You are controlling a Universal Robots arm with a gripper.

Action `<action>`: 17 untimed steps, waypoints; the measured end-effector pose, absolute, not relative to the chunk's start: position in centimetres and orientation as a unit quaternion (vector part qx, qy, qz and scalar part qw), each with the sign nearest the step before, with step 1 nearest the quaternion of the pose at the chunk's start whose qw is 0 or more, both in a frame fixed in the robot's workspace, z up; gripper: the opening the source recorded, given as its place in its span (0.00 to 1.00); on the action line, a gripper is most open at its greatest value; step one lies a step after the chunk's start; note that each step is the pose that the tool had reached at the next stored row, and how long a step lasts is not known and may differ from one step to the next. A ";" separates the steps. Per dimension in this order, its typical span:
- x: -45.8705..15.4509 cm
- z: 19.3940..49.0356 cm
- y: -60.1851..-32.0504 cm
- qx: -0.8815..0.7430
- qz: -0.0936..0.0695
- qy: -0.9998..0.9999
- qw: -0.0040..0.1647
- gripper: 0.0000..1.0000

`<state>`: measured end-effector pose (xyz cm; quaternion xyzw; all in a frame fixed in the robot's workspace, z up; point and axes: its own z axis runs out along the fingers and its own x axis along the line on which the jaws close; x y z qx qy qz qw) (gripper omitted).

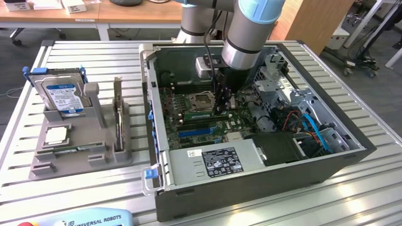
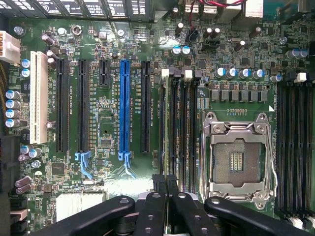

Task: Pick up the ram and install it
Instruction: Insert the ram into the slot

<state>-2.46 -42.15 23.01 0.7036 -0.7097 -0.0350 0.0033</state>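
Gripper (image 2: 167, 191) sits low inside the computer case (image 1: 251, 188), fingers pinched on the ram (image 2: 167, 128) — a thin green strip seen edge-on along the memory slot nearest the blue slot (image 2: 125, 108). Outside, a pendant (image 1: 88, 219) reads "UNIVERSAL ROBOTS".

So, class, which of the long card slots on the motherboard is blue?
The blue slot, standing between a short black slot and a long black slot; the rest are black, bar one white slot.
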 end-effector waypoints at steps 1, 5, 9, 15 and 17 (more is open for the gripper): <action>-2.5 23.0 -42.1 0.704 -0.035 -0.710 0.003 0.11; -2.5 22.9 -42.1 0.704 -0.035 -0.710 0.003 0.11; -2.5 22.9 -42.1 0.703 -0.035 -0.710 0.003 0.11; -2.5 22.9 -42.1 0.704 -0.035 -0.710 0.003 0.11; -2.5 22.9 -42.1 0.704 -0.035 -0.710 0.003 0.11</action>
